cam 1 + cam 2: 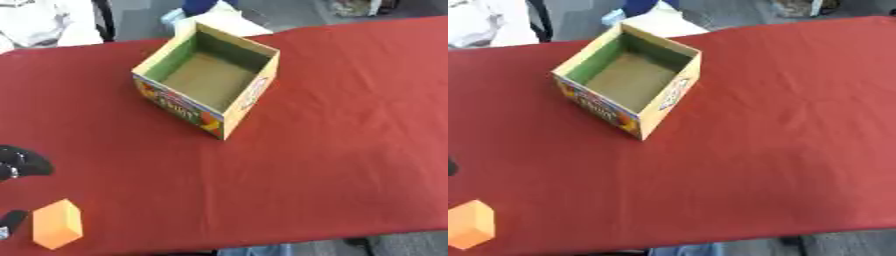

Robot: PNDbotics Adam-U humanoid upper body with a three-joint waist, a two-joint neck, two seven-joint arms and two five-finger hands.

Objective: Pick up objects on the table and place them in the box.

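At the near left corner of the bench (332,165), close to its front edge, sits an orange block (58,223), angular and flat-faced, resting apart from everything else. It looks rigid and light, probably foam or plastic, so it should not deform or break; its smooth flat sides could slip, so taking it across two opposite faces, thumb on one and fingers on the other, seems the safest hold.

Just left of the block, the left hand (19,162) shows only as black parts at the picture's edge: one dark piece beside the block's lower left, a larger rounded piece a little farther up. Most of the hand is cut off, and I cannot tell whether its fingers are apart or curled, nor whether the lower piece touches the block. The right hand appears in neither view.

Farther back, well apart from the block, the open cardboard box (259,86) stands skewed on the red cloth, one corner toward the robot, colourful print on its outer walls that cannot be read. Its green-lined interior looks empty, so the block is not yet placed.
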